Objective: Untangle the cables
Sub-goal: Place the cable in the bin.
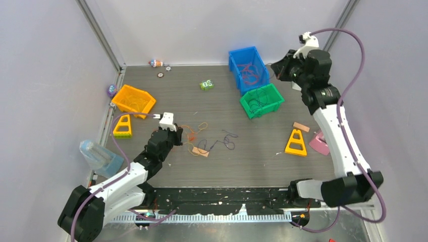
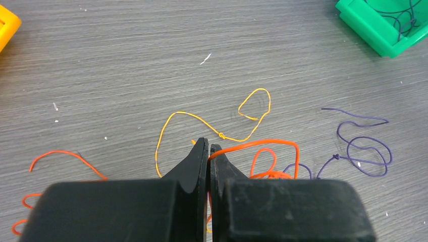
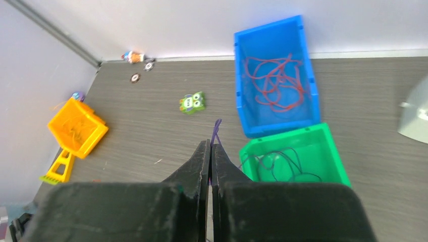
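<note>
A loose tangle of thin cables (image 1: 204, 141) lies mid-table: an orange cable (image 2: 262, 143), a yellow cable (image 2: 202, 121) and a dark purple cable (image 2: 363, 151). My left gripper (image 2: 208, 148) is low over the tangle's left side (image 1: 177, 135), shut on the orange cable. My right gripper (image 3: 210, 145) is raised at the back right beside the blue bin (image 1: 279, 70), shut on a thin purple cable (image 3: 217, 126) that sticks out past its tips. The blue bin (image 3: 242, 75) holds red cables. The green bin (image 3: 333, 146) holds dark cables.
An orange bin (image 1: 134, 99) and a yellow triangle (image 1: 122, 126) are at the left, with a clear plastic item (image 1: 98, 156) at the left edge. A second yellow triangle (image 1: 296, 142), a tan block (image 1: 301, 127) and a pink piece (image 1: 319, 142) are at the right. A small green toy (image 1: 206, 84) sits at the back.
</note>
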Tool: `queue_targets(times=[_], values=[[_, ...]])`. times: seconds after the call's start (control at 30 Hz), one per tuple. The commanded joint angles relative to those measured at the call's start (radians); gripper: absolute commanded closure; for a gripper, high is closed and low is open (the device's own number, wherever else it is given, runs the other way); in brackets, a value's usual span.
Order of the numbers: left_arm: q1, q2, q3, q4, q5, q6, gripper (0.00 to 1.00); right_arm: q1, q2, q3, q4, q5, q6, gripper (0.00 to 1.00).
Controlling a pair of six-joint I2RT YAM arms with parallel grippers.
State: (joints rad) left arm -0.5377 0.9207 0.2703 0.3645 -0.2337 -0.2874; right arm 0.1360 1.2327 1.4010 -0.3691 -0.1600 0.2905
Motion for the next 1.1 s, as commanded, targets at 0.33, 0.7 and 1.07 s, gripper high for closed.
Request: queue_targets(times=[0.33, 0.7, 1.07], values=[[0.005, -0.011, -0.005, 0.07, 0.09, 0.054, 1.0, -0.001, 0.221, 0.019, 0.336, -0.089, 0.103, 0.95], [0.004, -0.007, -0.011, 0.092, 0.141, 0.081, 1.0, -0.047, 0.24, -0.227, 0.609, -0.006, 0.072, 0.95], [0.005, -0.012, -0.013, 0.09, 0.152, 0.081, 1.0, -0.049, 0.029, -0.515, 0.666, 0.156, 0.034, 0.95]])
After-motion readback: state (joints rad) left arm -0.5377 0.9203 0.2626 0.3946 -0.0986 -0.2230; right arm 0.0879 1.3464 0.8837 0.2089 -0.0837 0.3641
